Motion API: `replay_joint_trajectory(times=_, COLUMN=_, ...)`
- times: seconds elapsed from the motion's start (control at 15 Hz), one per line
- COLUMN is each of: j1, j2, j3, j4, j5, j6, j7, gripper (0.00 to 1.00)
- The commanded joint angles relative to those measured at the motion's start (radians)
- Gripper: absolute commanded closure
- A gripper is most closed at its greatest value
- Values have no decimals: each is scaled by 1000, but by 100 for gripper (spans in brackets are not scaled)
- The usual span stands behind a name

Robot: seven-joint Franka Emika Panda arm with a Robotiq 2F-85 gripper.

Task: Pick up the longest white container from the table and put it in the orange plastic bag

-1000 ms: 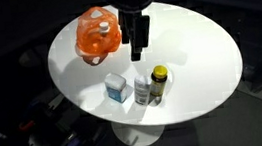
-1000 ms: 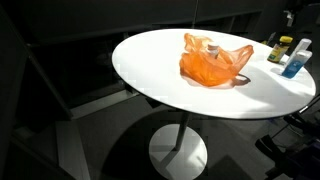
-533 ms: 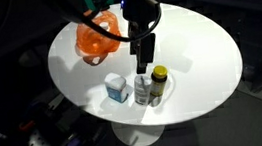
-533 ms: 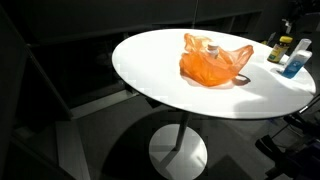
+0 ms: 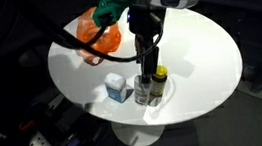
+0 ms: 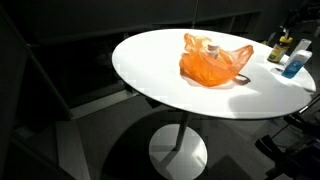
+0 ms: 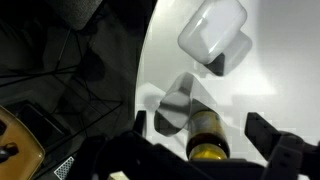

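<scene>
Hand point(image 5: 149, 73) is being held wide open over the bottles, nothing is being gripped yet

The tall container point(image 5: 142, 90) is standing on the table point(image 5: 209, 53) right beside a yellow-capped bottle point(image 7: 208, 138), well apart from the bag point(image 5: 100, 41). In the wrist view the fingers point(image 7: 268, 132) are sitting either side of that bottle, not the container, so the wrong thing could get grabbed, or the container could get clipped and tipped.

No legible text, labels, brands or numbers anywhere.
</scene>
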Motion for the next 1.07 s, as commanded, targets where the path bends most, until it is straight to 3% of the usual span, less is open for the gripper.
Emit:
replay_joint_trajectory(times=0.0, j1=5, j2=-8, j3=-9, j4=-20, j5=-50, j6=11, j7=78, gripper=0)
replay_joint_trajectory(times=0.8, j1=7, j2=46, j3=-13, j4=-15, j5=-90, j6=27, j7=199, gripper=0)
replay_joint_trajectory(times=0.87, j1=8, j2=51, j3=-15, j4=-13, j5=-91, j6=28, j7=204, gripper=9)
replay_joint_trajectory(times=0.93, j1=8, j2=55, j3=-15, j4=-13, j5=-90, j6=30, j7=208, gripper=25)
replay_joint_trajectory(times=1.0, j1=9, j2=58, j3=-16, j4=-12, j5=-90, j6=32, j7=211, gripper=33)
